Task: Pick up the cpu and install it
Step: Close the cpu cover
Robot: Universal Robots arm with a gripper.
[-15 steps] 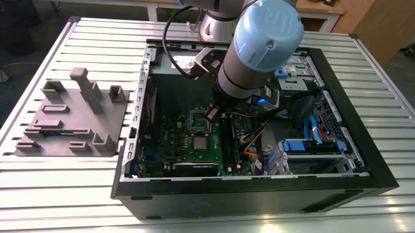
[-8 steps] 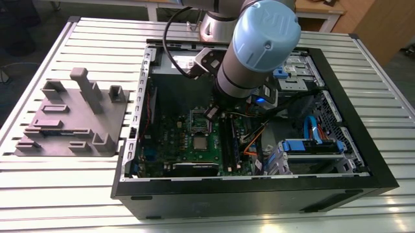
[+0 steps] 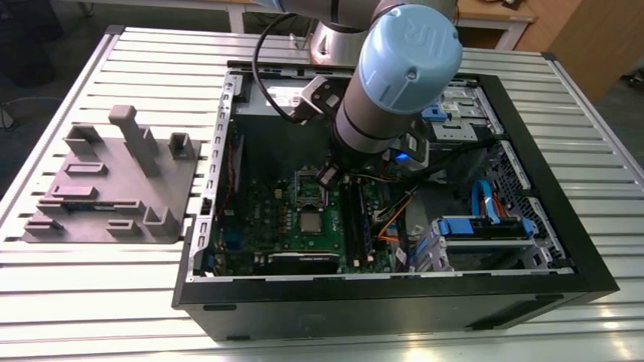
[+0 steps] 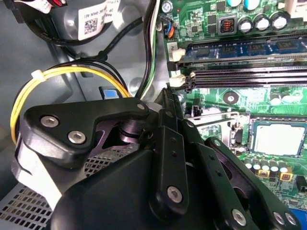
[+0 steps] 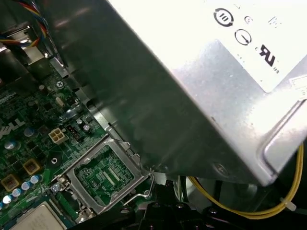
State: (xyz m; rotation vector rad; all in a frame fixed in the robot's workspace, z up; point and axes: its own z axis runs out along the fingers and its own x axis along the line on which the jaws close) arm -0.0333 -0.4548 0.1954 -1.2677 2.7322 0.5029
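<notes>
One small cpu (image 3: 311,222) lies flat on the green board (image 3: 271,226) inside the open computer case (image 3: 523,249), just below the hinged metal frame (image 3: 311,191) in the exterior view; it looks light, stiff, slick-topped and fragile underneath, so its thin edges seem the place to take hold. The fingers (image 4: 192,158) are together; they hang just beside the frame, near the grey power box (image 5: 201,96).

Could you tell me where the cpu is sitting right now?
In the exterior view, the cpu lies flat on the green motherboard inside the open case, just below the hollow metal socket frame and left of the memory slots.
</notes>
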